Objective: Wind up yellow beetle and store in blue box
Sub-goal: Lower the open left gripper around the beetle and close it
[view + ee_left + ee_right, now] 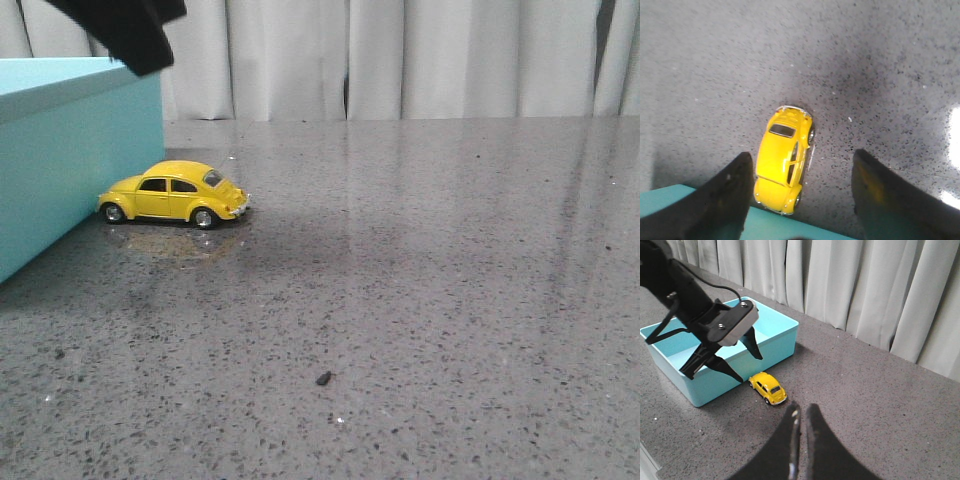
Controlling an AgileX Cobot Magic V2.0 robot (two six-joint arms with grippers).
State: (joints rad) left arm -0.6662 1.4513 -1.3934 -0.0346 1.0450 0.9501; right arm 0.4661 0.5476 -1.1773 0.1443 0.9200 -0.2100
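The yellow beetle (173, 193) stands on the grey table with its nose against the side wall of the blue box (70, 150). In the left wrist view the beetle (782, 160) lies below and between the open fingers, nearer one of them, with the box's edge (775, 227) beside it. My left gripper (802, 154) is open, empty and held above the car; the front view shows only a black part of it (125, 30). The right wrist view shows the left gripper (742, 365) over the box's near wall (775, 340), and the beetle (768, 388). My right gripper (801, 410) is shut and empty, well away from the car.
Grey speckled tabletop (420, 300) stretches to the right of the car. A small dark speck (323, 378) lies on it near the front. Pale curtains (400, 60) hang behind the table. The box is open-topped and looks empty inside (700, 345).
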